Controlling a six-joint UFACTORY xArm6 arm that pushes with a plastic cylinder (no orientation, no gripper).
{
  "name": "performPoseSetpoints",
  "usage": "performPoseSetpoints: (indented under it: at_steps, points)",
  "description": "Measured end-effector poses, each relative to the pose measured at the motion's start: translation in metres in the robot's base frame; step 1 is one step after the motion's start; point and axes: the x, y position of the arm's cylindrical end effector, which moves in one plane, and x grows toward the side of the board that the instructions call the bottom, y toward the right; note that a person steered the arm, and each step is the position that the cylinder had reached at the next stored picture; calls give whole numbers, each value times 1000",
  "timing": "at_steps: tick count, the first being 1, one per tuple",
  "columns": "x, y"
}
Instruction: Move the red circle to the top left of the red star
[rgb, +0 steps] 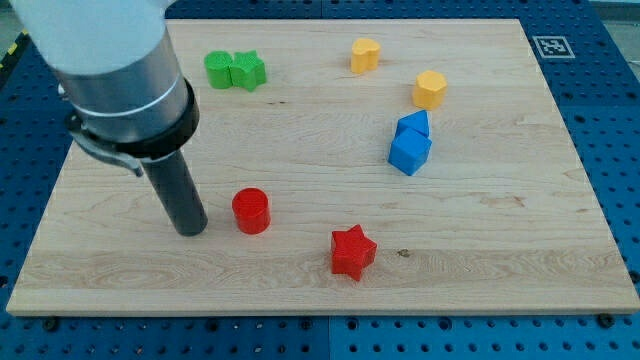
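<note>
No pincer on this rig; the arm ends in a dark rod, so there is no spread or pinch to record. My tip (190, 229) rests on the worktop (300, 290) in the near-left part, under the grey arm housing that fills the far-left corner.

Red circle (251, 211): just right of my tip, a narrow strip of wood between them, not touching. Upright, flat face up.

Red star (352, 251): right of and nearer than the red circle, apart from it. The circle already lies to the star's far-left side.

Far left: green block (218, 69) and green star (248, 70), side by side and touching.

Far centre-right: yellow heart-like block (365, 54), alone. Further right and a little nearer: yellow hexagon (430, 89).

Right of centre: two blue blocks in contact, the smaller blue block (415, 123) on the far side, the blue cube (408, 151) on the near side, just nearer than the yellow hexagon.

Fiducial tag (547, 46) on the blue pegboard surface beyond the far-right corner.
</note>
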Motion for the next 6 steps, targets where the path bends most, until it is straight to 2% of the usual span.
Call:
performPoseSetpoints:
  at_steps: [2,6]
  points:
    - [-1,2]
    - [-19,114]
